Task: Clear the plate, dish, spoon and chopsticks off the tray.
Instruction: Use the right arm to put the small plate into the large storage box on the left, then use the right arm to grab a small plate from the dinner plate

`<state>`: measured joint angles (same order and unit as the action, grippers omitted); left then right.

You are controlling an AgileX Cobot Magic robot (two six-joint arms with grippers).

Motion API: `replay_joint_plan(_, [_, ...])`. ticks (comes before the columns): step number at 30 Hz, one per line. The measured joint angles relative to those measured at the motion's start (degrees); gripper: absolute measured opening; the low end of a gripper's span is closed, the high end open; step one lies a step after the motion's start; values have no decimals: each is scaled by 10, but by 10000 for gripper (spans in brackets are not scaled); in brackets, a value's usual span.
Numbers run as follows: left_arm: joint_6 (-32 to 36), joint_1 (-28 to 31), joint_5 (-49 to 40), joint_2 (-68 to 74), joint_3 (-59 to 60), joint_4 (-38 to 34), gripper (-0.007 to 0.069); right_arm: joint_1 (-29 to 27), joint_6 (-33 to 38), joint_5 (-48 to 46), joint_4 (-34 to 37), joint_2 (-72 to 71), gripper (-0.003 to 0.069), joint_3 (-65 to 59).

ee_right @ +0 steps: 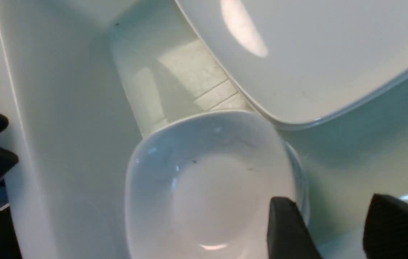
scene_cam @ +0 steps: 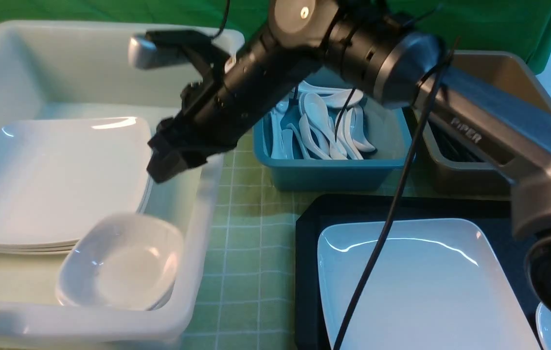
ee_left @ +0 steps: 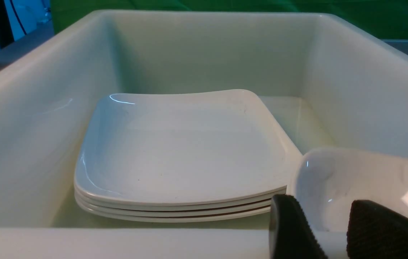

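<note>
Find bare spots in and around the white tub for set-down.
Bare floor in the white tub: strip between plate stack and far wall; strip between stack and right wall, beyond the dish. Bare mat between tub and tray. Crowded: near-right corner, dish below right gripper.

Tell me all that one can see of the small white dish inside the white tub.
The small dish is glossy white, ceramic by its look, deep, square with rounded corners, and empty. It stands upright in the near right corner of the white tub, beside the stack of plates; whether it touches the stack I cannot tell. A second rim below it suggests that it sits in another such dish. The right gripper hangs open above it, apart from it.
</note>
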<state>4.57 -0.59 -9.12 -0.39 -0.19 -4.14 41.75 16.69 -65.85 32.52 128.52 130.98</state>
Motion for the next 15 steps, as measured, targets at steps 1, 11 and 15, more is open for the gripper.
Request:
replay_joint_plan(1, [0,0,0,0,0,0,224,1,0,-5,-7,-2,276,9])
replay_joint_plan(11, [1,0,0,0,0,0,224,10,-38,-37,-187,-48,123,54])
replay_joint_plan(15, [1,0,0,0,0,0,224,10,-75,-38,-308,-116,20,54])
